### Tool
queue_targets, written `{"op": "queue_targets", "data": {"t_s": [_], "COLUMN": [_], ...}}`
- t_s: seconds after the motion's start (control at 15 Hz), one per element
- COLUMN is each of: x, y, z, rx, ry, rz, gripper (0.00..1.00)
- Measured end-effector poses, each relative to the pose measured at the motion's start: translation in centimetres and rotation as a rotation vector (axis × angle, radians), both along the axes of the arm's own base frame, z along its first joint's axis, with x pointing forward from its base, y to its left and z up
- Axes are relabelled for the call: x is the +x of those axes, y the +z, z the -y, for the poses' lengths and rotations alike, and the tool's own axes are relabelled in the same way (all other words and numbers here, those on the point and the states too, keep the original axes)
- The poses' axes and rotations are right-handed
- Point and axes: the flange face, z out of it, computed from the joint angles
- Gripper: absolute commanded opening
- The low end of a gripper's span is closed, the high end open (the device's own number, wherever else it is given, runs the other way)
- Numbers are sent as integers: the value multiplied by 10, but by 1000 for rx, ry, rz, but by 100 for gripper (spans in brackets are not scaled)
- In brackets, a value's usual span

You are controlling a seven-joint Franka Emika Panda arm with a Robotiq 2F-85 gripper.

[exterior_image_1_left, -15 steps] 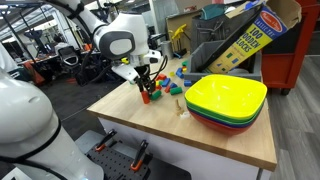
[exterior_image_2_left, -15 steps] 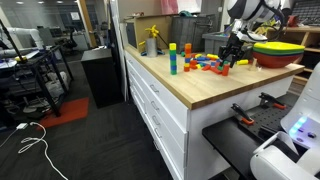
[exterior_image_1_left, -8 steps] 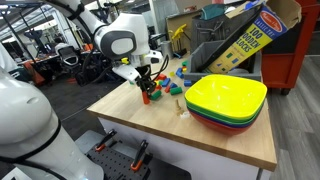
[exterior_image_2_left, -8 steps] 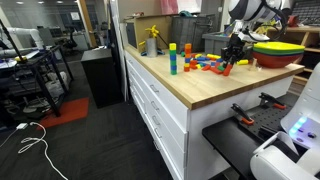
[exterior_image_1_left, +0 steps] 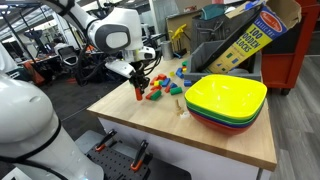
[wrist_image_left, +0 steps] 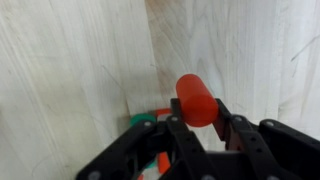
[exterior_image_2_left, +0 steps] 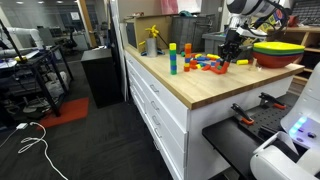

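The pincer point(wrist_image_left: 198, 120) is gripping a red cylinder point(wrist_image_left: 196, 98) between its closed jaws, at lower centre of the wrist view, over the pale wooden tabletop point(wrist_image_left: 70, 70). In an exterior view, coloured blocks point(exterior_image_1_left: 160, 89) are lying left of centre, just beside the held cylinder. Stacked bowls point(exterior_image_1_left: 226, 100) are sitting right of centre, well apart.

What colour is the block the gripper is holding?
Red. The block held by the gripper shows best in the wrist view.
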Motion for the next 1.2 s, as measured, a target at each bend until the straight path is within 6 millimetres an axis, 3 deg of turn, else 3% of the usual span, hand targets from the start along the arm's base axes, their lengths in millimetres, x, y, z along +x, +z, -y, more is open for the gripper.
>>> {"op": "queue_targets", "data": {"t_s": [0.8, 1.2], "x": [9, 10], "y": [9, -4], "z": [-115, -150], "rx": [-60, -104], "ry": [163, 183], "rz": [111, 159], "gripper": [9, 9]}}
